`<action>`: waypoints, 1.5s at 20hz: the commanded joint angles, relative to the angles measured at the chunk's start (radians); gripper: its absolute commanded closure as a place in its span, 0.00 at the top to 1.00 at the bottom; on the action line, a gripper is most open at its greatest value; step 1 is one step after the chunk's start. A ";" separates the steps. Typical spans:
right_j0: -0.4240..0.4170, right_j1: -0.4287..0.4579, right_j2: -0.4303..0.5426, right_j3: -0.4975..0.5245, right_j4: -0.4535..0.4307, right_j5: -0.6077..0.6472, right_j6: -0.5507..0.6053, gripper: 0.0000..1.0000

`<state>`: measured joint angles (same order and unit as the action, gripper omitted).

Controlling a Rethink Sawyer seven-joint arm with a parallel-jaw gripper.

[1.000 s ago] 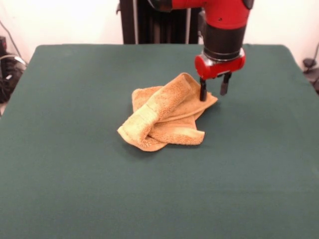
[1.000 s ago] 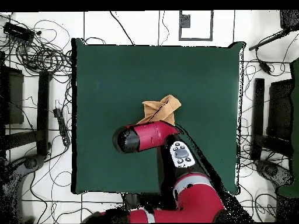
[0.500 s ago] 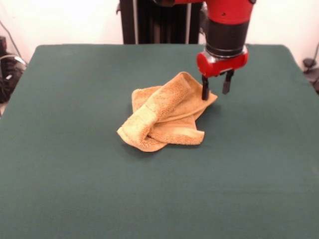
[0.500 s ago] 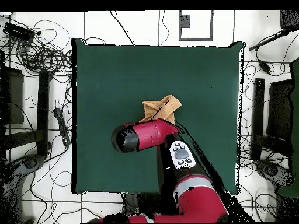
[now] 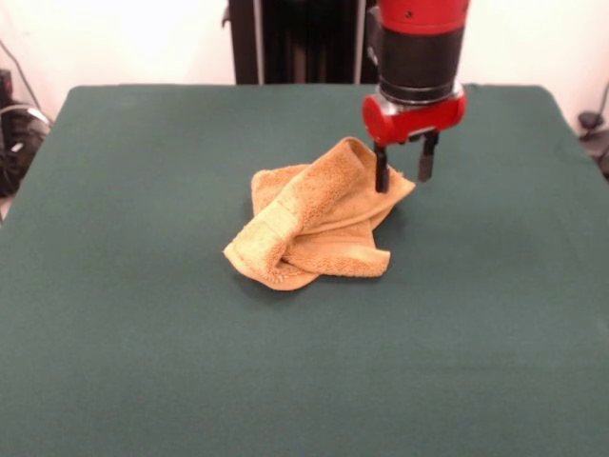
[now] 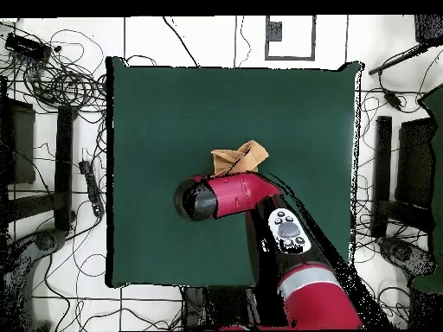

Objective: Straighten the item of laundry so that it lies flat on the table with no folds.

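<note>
**Spread gripper poised at the corner of a crumpled towel**

Gripper (image 5: pixel 402 169) parted, nothing held between the two dark fingers. One finger (image 5: pixel 382 171) seen against the towel's (image 5: pixel 314 214) far right corner, the other (image 5: pixel 425 164) over bare green cloth just past that corner. Whether the first finger touches the terry or only stands above it: cannot tell from the front view. Red cuff and black wrist rising straight up from the fingers to the top edge. In the overhead view, fingers hidden under the red arm (image 6: pixel 229 195), which covers the towel's (image 6: pixel 240 158) side nearest the robot.

Golden-orange towel bunched near the middle of the table (image 5: pixel 143 333), slightly toward the far side. Folded over itself in several layers: a thick roll running diagonally from the near left up to the far right corner, a flat woven band showing on the near left end, another layer tucked below with its edge facing the camera. Dark green table cloth all around.
</note>
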<state>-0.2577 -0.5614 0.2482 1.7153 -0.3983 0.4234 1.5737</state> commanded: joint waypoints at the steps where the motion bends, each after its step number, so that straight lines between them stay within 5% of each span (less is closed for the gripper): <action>1: -0.010 0.020 0.109 -0.025 -0.062 0.114 -0.125 1.00; 16: 0.002 0.129 0.037 -0.076 -0.065 0.050 0.020 1.00; 30: -0.018 0.203 -0.007 -0.102 -0.113 0.003 0.017 1.00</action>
<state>-0.2790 -0.4505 0.2414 1.6426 -0.4464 0.4250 1.5739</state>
